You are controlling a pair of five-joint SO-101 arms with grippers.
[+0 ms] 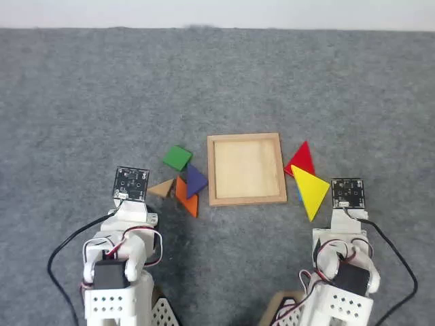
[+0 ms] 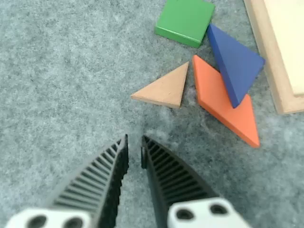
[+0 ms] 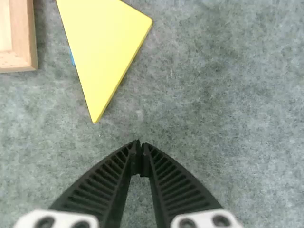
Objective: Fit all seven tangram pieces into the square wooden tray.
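The flat yellow wooden triangle (image 1: 310,190) lies at 3 o'clock of the square wooden tray (image 1: 246,199) — left gripper (image 2: 134,138) barely parted, right gripper (image 3: 140,142) pressed closed, both empty.

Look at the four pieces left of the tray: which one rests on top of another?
The blue triangle: its tip overlaps the orange piece, whereas the green square and tan triangle each lie flat on the grey mat.

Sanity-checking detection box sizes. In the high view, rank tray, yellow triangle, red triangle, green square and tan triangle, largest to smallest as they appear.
1. wooden tray
2. yellow triangle
3. red triangle: close to yellow, and its lower edge seems tucked under yellow, so this pair is unsure
4. green square
5. tan triangle
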